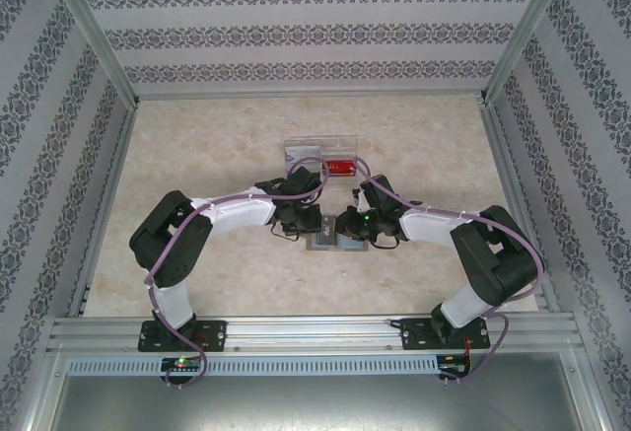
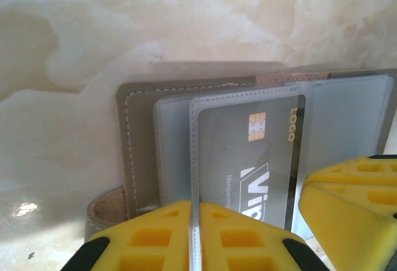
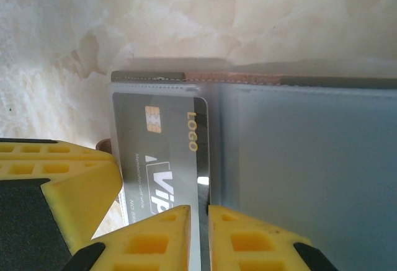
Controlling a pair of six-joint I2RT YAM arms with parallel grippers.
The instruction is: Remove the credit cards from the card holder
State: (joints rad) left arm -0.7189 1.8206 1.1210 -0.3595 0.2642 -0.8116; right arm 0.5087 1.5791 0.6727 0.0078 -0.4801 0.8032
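The grey card holder lies open on the marble table between both grippers. Its stitched grey cover and pale pockets show close up. A dark grey credit card with a gold chip and "LOGO" sits in a clear pocket. My left gripper is shut on that pocket's left edge. My right gripper has its jaws a narrow slit apart, with the right edge of the credit card in the slit. Whether they press on it I cannot tell.
A clear plastic box stands just behind the holder with a red card in its right half. The right gripper's yellow finger sits close beside my left one. Patterned walls enclose the table on three sides.
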